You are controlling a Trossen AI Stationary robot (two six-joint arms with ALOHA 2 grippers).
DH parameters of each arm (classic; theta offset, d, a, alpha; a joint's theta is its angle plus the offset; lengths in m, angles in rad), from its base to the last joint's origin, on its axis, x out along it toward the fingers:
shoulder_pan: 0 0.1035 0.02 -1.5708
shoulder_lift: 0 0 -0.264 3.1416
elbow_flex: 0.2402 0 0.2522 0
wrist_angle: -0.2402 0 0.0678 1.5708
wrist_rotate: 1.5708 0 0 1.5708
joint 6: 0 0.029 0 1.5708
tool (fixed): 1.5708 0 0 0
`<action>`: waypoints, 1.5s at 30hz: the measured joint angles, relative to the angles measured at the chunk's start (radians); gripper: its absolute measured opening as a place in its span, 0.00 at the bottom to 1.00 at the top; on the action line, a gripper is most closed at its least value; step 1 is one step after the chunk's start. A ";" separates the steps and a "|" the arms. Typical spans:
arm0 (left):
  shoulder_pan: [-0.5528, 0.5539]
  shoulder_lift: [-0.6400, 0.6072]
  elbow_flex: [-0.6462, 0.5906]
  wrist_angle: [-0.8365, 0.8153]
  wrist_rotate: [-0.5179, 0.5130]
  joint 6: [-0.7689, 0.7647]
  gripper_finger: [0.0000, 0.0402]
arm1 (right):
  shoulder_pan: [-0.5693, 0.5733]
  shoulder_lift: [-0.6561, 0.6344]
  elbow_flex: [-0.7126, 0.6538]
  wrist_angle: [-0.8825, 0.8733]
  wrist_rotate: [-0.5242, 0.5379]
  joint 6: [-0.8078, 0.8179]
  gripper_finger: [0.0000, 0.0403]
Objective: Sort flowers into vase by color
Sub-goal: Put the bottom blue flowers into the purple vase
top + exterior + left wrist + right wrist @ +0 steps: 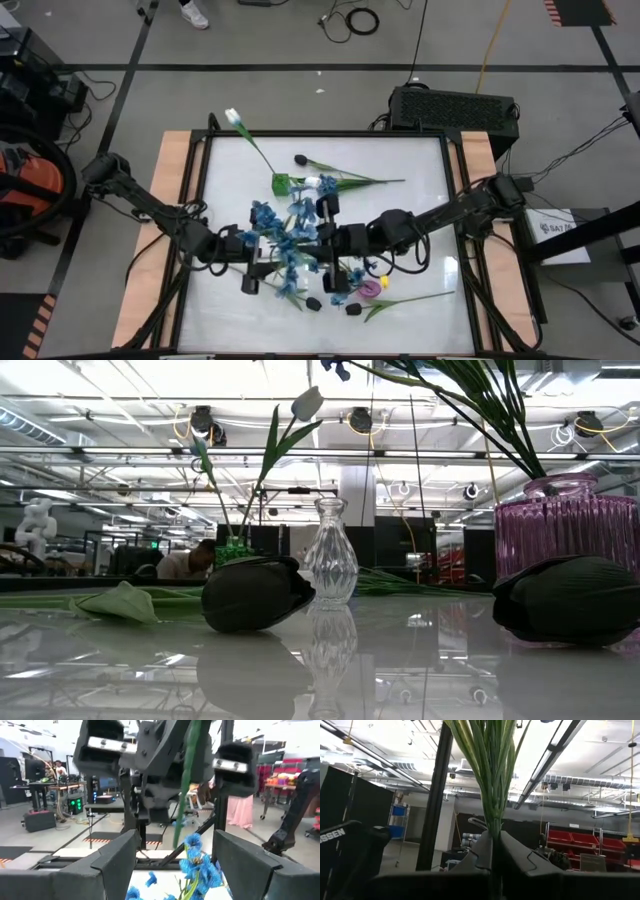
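While mid-table, right gripper (492, 852) clamping stems (490, 775)

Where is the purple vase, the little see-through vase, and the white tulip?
purple vase (566, 525): low view, on its ribbed glass wall.
clear vase (331, 565): low view, on its round belly.
white tulip (233, 117): high view, on the white bloom at the stem's far end.

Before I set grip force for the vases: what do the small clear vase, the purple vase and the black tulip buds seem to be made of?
Clear vase: probably glass or clear plastic, cut ribs, see-through, glossy.
Purple vase: tinted translucent glass or plastic, vertical ribs, light passing through.
Black tulip buds: likely fabric or soft plastic, matte, with faint petal veins.
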 joint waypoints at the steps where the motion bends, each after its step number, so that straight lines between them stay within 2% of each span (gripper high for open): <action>1: 0.004 0.006 0.000 0.022 0.002 0.000 0.67 | -0.004 0.000 0.000 -0.002 0.000 0.007 0.02; 8: 0.046 0.081 -0.001 0.156 0.015 0.074 0.67 | -0.032 0.000 0.000 -0.031 0.003 0.045 0.02; 17: 0.073 0.100 -0.001 0.163 0.015 0.063 0.65 | -0.034 0.000 0.000 -0.046 0.001 0.049 0.02; 22: 0.072 0.099 -0.001 0.169 0.015 0.071 0.48 | -0.033 0.000 0.000 -0.046 0.000 0.045 0.02; 30: 0.071 0.099 -0.001 0.152 0.060 0.078 0.10 | -0.033 0.000 0.000 -0.061 0.000 0.042 0.04; 32: 0.064 0.099 -0.001 0.144 0.061 0.078 0.04 | -0.033 0.000 0.000 -0.079 0.005 0.050 0.06; 36: 0.042 0.065 -0.002 0.095 0.059 0.078 0.04 | -0.032 -0.001 0.000 -0.109 0.010 0.106 0.13; 40: 0.013 -0.021 -0.002 -0.058 0.037 0.061 0.03 | -0.034 -0.016 0.000 -0.185 0.015 0.143 0.24; 45: -0.011 -0.145 -0.001 -0.314 0.037 -0.033 0.03 | -0.034 -0.068 0.000 -0.281 0.032 0.174 0.39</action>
